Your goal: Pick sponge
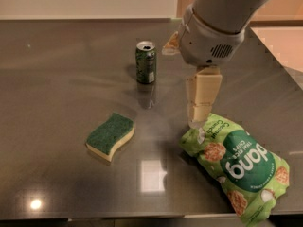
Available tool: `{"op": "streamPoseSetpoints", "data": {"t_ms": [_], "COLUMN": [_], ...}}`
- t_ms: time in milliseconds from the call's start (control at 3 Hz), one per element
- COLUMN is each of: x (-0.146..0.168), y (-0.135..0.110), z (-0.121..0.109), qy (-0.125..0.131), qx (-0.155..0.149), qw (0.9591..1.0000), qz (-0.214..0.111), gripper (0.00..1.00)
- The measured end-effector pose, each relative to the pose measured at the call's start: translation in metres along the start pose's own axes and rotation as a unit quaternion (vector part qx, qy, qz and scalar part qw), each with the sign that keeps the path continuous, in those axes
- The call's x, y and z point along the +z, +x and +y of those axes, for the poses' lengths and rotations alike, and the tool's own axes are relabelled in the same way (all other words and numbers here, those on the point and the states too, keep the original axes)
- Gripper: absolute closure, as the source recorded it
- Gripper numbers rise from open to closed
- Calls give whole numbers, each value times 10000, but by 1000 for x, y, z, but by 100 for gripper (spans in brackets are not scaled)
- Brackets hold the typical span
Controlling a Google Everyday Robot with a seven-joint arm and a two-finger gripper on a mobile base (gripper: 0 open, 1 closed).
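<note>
The sponge (110,135) lies flat on the dark grey table (57,79), left of centre, dark green top up over pale yellow foam, with a wavy edge. My gripper (198,119) hangs down from the grey arm at centre right, well above the table. It is well to the right of the sponge and apart from it, right at the upper left edge of the chip bag. It holds nothing that I can see.
A green soda can (146,62) stands upright behind the sponge, left of the arm. A bright green chip bag (236,167) lies at the front right. The table's right edge (284,74) runs diagonally at the right.
</note>
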State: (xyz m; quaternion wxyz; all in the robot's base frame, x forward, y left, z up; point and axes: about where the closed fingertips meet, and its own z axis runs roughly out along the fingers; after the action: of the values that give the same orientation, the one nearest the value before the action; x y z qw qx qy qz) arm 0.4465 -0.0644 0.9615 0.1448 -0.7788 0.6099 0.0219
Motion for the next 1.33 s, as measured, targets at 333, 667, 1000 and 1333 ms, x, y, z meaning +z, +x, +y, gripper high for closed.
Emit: {"op": "streamPoseSetpoints", "data": {"t_ms": [333, 667, 1000, 1333], "x": [26, 53, 80, 108], "y": [-34, -61, -82, -100], "z": [-1, 4, 12, 16], "qy": [-164, -371, -579, -806], "qx": [-509, -896, -1198, -1435], "qw": [9985, 9949, 9906, 9859], "qz": [-152, -270, -323, -316], "gripper": [0, 0, 0, 0]}}
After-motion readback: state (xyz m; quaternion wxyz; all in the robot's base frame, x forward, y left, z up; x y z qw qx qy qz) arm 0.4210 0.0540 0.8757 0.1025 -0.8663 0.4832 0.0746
